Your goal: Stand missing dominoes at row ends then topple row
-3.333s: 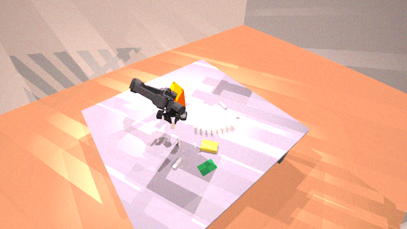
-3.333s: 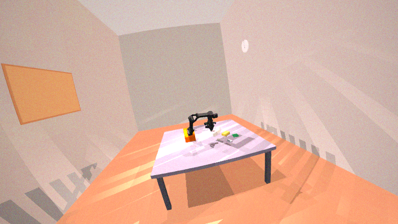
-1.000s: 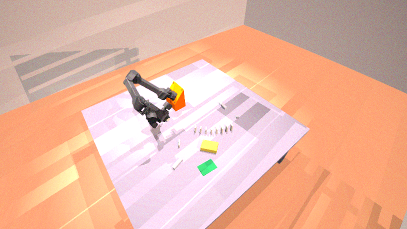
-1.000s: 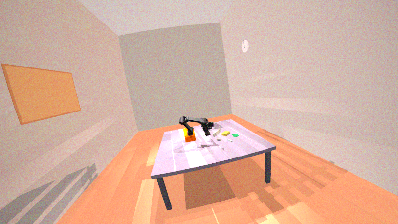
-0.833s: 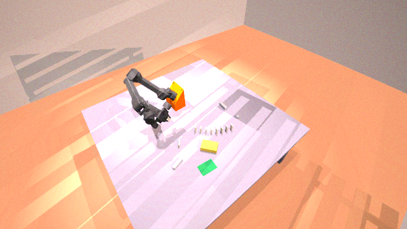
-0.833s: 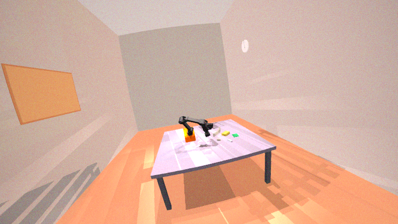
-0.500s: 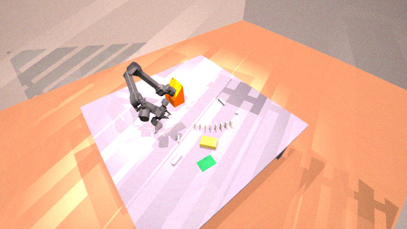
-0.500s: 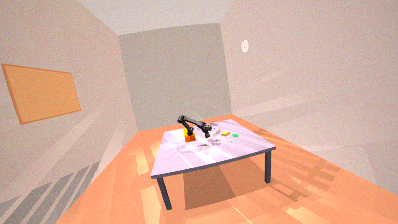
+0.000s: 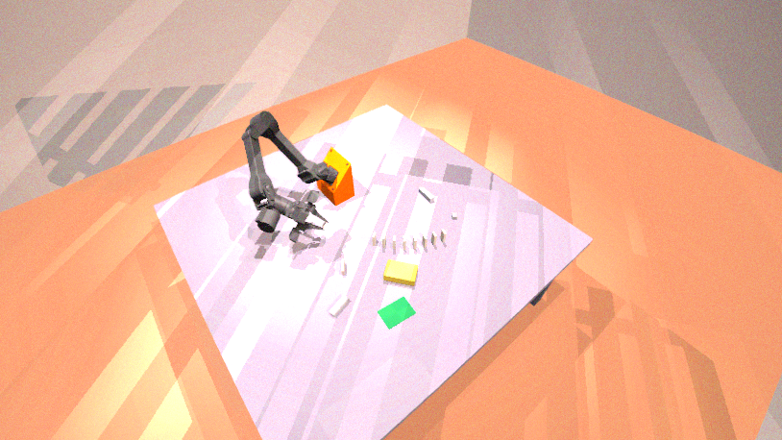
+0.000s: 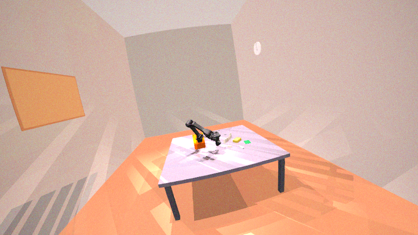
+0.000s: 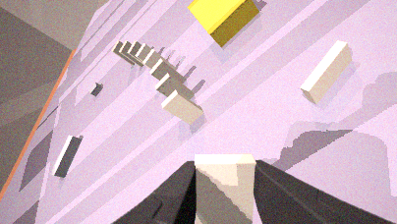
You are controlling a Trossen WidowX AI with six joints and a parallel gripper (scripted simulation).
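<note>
My gripper (image 9: 323,221) (image 11: 222,169) is shut on a cream domino (image 11: 217,189), which shows between the fingers in the wrist view. The gripper is above the table beside the orange base, short of the row's near end. Several dominoes stand upright in a slightly curved row. Its near-end domino (image 9: 374,238) (image 11: 183,109) is closest to the gripper; its far-end domino (image 9: 444,236) is farthest away. The held domino does not touch the row. Its lower end and its height over the table are hard to tell.
A yellow block (image 9: 401,272) (image 10: 236,139) (image 11: 223,22) lies beside the row, with a green patch (image 9: 397,312) (image 10: 247,141) beyond. Loose pale pieces (image 9: 339,306) (image 9: 343,267) lie on the gripper's side. A bar (image 9: 427,194) (image 11: 68,156) and small cube (image 9: 454,216) (image 11: 96,88) lie across the row.
</note>
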